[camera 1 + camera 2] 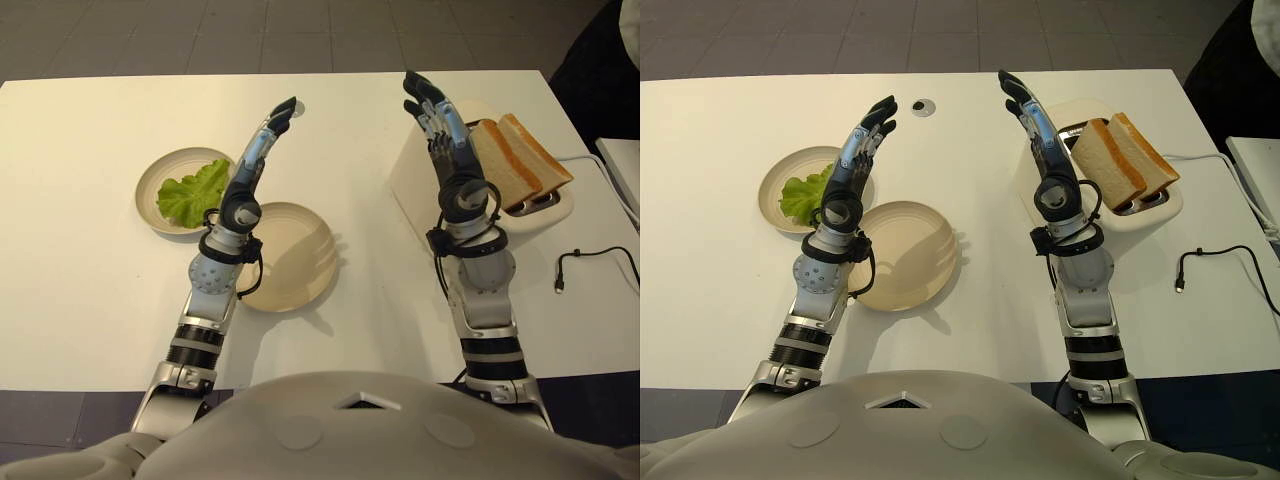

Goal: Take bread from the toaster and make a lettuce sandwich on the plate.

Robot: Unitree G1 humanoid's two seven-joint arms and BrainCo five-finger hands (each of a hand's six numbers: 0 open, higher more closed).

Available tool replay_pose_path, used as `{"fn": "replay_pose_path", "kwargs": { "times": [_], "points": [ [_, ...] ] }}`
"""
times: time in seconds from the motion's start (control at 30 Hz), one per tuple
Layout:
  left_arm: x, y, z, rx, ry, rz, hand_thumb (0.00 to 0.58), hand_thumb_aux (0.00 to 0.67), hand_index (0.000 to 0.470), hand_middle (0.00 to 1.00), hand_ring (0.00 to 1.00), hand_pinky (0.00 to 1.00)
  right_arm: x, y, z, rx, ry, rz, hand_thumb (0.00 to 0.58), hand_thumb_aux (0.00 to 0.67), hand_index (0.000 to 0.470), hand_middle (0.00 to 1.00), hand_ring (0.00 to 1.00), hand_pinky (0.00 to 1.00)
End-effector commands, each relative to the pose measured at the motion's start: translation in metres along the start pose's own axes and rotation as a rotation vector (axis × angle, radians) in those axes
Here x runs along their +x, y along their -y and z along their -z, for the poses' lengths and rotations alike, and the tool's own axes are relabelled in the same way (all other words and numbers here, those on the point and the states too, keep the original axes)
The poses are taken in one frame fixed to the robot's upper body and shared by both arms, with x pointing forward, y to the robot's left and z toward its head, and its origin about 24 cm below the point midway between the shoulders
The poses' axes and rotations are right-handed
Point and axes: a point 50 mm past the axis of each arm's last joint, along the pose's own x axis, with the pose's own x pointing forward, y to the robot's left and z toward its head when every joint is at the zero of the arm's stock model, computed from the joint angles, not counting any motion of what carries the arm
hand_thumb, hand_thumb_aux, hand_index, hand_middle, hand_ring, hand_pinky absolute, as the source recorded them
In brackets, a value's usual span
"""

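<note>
Both hands are raised above the white table (80, 260), and neither one holds anything. The left hand (258, 160) has its fingers stretched out straight and close together, pointing away from the robot. It hangs over the gap between the two plates. The right hand (445, 125) is likewise extended with its fingers straight, slightly fanned at the tips. It stands at the left side of the toaster (415, 180).

The white toaster sits on the right part of the table. Two slices of bread (515, 155) stand in its slots, side by side and leaning a little. The larger empty plate (300, 255) lies near the middle of the table, beside the left forearm. The smaller plate (150, 185) lies to its left and farther back, their rims nearly touching, and carries the leaf of lettuce (195, 190). A small dark round fitting (922, 103) is set into the table's far side.
</note>
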Motion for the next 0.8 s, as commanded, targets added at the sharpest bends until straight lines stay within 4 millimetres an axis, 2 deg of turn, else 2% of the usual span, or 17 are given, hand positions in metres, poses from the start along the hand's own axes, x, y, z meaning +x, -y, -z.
{"fn": "replay_pose_path", "kwargs": {
  "times": [0.03,0.1,0.17,0.27,0.33,0.43,0.5,0.63,0.77,0.8],
  "points": [
    [0.001,-0.004,-0.003,-0.034,0.014,-0.021,0.0,0.0,0.0,0.0,0.0,0.0,0.001,-0.001,0.0,-0.027,0.002,-0.004,0.0,0.0,0.0,0.0,0.0,0.0],
    [0.002,-0.006,-0.004,-0.048,0.025,-0.034,0.0,0.0,0.0,0.0,0.0,0.0,0.001,0.001,-0.004,-0.049,0.02,-0.009,0.0,0.0,0.0,0.0,0.0,0.0],
    [0.003,-0.007,-0.005,-0.057,0.032,-0.04,0.0,0.0,0.0,0.0,0.0,0.0,0.003,0.017,-0.016,-0.106,0.054,0.021,0.0,0.0,0.0,0.0,0.0,0.0],
    [0.002,-0.006,-0.006,-0.059,0.032,-0.035,0.0,0.0,0.0,0.0,0.0,0.0,0.001,0.061,-0.031,-0.285,0.049,0.08,0.0,0.0,0.0,0.0,0.0,0.0],
    [0.001,-0.004,-0.007,-0.059,0.03,-0.018,0.0,0.0,0.0,0.0,0.0,0.0,-0.011,0.092,-0.033,-0.462,-0.03,0.084,0.0,0.0,0.0,0.0,0.0,0.0],
    [-0.002,-0.003,-0.006,-0.06,0.024,-0.014,0.0,0.0,0.0,0.0,0.0,0.0,-0.032,0.138,-0.025,-0.73,-0.234,0.097,0.0,0.0,0.0,0.0,0.0,0.0],
    [-0.002,-0.002,-0.007,-0.063,0.021,-0.008,0.0,0.0,0.0,0.0,0.0,0.0,-0.045,0.157,-0.015,-0.831,-0.386,0.074,0.0,0.0,0.0,0.0,0.0,0.0],
    [-0.002,-0.001,-0.006,-0.063,0.019,0.015,0.0,0.0,0.0,0.0,0.0,0.0,-0.069,0.169,0.011,-0.883,-0.623,-0.039,0.0,0.0,0.0,0.0,0.0,0.0],
    [-0.002,-0.001,-0.006,-0.063,0.016,0.021,0.0,0.0,0.0,0.0,0.0,0.0,-0.084,0.169,0.023,-0.872,-0.724,-0.133,0.0,0.0,0.0,0.0,0.0,0.0],
    [-0.002,-0.001,-0.006,-0.063,0.015,0.022,0.0,0.0,0.0,0.0,0.0,0.0,-0.086,0.168,0.024,-0.863,-0.73,-0.149,0.19,0.121,0.085,0.0,0.0,0.0]
  ]
}}
